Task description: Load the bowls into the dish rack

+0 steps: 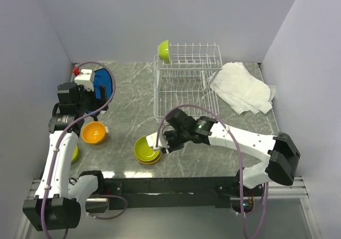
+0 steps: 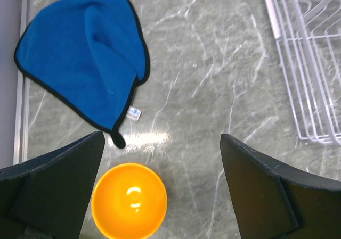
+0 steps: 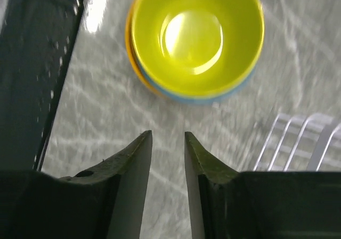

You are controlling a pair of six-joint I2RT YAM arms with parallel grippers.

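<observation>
The dish rack (image 1: 186,84) stands toward the table's far edge, with one lime green bowl (image 1: 163,51) in its far-left slots. From the bowl stack (image 1: 147,150) at the near edge, better to pinch only the top lime rim. Right gripper (image 3: 168,137): jaws narrowly parted, empty, just beside the stack. Left gripper (image 2: 162,137): wide open, empty, above the orange bowl (image 2: 129,200).
</observation>
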